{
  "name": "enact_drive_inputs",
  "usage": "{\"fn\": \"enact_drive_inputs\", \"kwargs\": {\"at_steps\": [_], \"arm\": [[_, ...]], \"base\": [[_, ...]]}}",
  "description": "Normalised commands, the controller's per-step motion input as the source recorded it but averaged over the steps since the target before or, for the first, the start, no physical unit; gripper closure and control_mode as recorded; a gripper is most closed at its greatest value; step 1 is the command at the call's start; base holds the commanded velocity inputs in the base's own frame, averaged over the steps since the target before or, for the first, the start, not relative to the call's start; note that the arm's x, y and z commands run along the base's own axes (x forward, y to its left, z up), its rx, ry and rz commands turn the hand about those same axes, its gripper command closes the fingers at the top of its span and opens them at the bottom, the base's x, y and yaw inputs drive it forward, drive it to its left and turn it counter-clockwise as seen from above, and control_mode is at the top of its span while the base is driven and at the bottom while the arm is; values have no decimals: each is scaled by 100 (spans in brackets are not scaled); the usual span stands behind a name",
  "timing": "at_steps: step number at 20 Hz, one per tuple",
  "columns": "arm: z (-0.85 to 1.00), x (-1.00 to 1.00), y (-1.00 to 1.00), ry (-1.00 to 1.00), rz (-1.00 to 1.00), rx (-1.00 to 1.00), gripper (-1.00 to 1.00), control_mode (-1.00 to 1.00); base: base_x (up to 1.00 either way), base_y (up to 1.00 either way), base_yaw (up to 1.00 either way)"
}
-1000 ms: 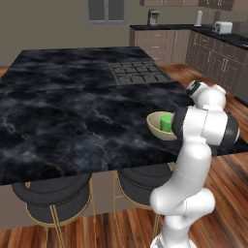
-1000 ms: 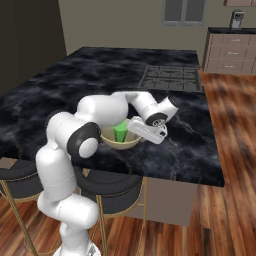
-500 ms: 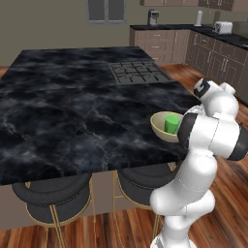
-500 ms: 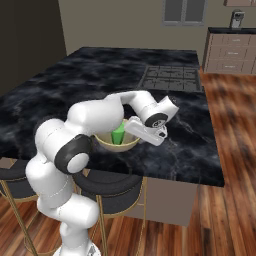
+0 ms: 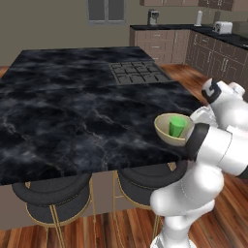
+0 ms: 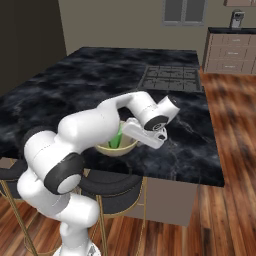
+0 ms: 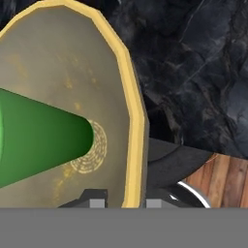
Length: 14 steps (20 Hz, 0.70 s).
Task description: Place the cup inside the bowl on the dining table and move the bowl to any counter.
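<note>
Left base view, read from left to right: the dining table spreads its black veined top across most of the frame, and at its near right corner one bowl hangs lifted near the table edge with one cup standing upright inside it. In the right base view the same bowl shows under the arm, the green cup leaning against its inner wall, and the gripper meets the bowl at its right rim. In the hand view the finger tips straddle the yellow rim of the bowl, one inside and one outside, so the jaws are nearly closed and pinch the thin wall. The bowl therefore lies to the side of the jaws, cantilevered from a single rim pinch, and the cup points its narrow base toward the bowl's centre. Judging by this, the carry toward a counter, which lies far right at the back, depends on keeping the rim level so the cup does not tip out.
</note>
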Motion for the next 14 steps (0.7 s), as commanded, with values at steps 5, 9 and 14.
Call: {"fn": "enact_drive_inputs", "kwargs": {"at_steps": [5,9,14], "arm": [[20,-44,0,0,0,0,100,-100],[27,-30,1,0,0,-1,100,-100],[31,0,17,0,-2,-2,100,-100]], "base": [[0,0,0],[0,0,0],[0,0,0]]}}
